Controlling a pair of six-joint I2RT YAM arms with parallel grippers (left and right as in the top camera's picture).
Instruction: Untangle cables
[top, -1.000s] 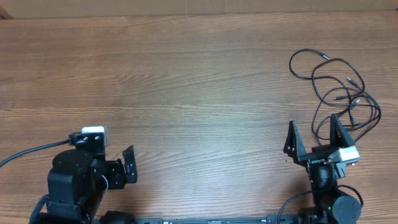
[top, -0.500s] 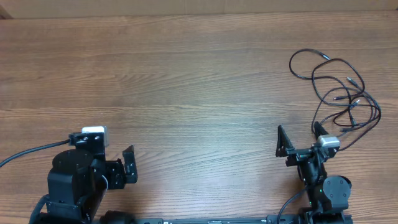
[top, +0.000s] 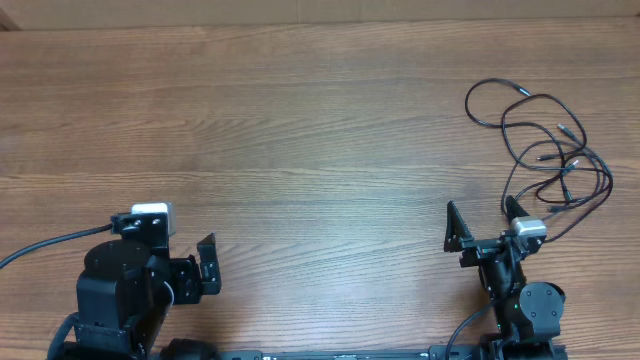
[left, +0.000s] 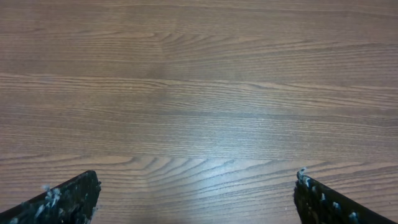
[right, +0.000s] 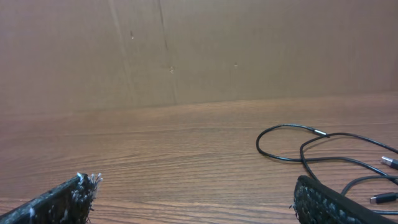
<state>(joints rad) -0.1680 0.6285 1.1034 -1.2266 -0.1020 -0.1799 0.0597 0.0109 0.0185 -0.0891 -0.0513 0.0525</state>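
Note:
The cables (top: 545, 145) are thin black cords lying in tangled loops on the wooden table at the right, with small plug ends near the middle of the tangle. In the right wrist view the cables (right: 323, 146) lie ahead and to the right of the fingers. My right gripper (top: 482, 222) is open and empty, just below and left of the tangle, not touching it; its fingers show in the right wrist view (right: 196, 193). My left gripper (top: 207, 262) is open and empty at the front left, far from the cables; its wrist view (left: 198, 193) shows only bare wood.
The wooden table (top: 300, 130) spreads across the view. A brown cardboard wall (right: 186, 50) stands along the table's far edge. A thick black arm cable (top: 45, 245) runs off the left edge.
The right arm has moved down between one second and half a second ago. Since then nothing has moved. The left arm is still.

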